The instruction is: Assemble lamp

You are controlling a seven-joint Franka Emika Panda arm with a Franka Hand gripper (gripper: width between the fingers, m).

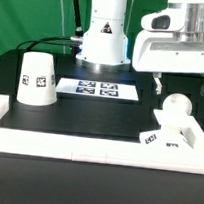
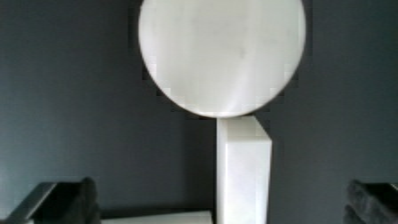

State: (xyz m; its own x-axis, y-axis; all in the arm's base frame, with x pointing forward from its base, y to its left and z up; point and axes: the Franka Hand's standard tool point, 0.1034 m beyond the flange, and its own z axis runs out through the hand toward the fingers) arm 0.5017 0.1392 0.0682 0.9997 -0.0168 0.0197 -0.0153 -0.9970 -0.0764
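The only markings are black-and-white square tags [image 1: 38, 81] on shade [image 1: 38, 66], base [image 1: 177, 135] and marker board [image 1: 98, 90], too small to read, and a warning triangle on the robot's pedestal. In the exterior view the bulb [image 1: 175, 104] stands at 4 o'clock behind the base, its stem [image 2: 242, 165] vertical, ball up; the shade sits at 9 o'clock on the counter [image 1: 99, 115], wide mouth down. The hand [image 1: 182, 85] hovers just over the bulb, fingers [image 2: 54, 205] spread wide, gripping nothing.

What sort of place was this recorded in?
Probably a robotics lab test bench: a black table fenced by a white rail, a marker board lying on it, a robot arm's pedestal at the back, and tagged white lamp parts such as the shade.
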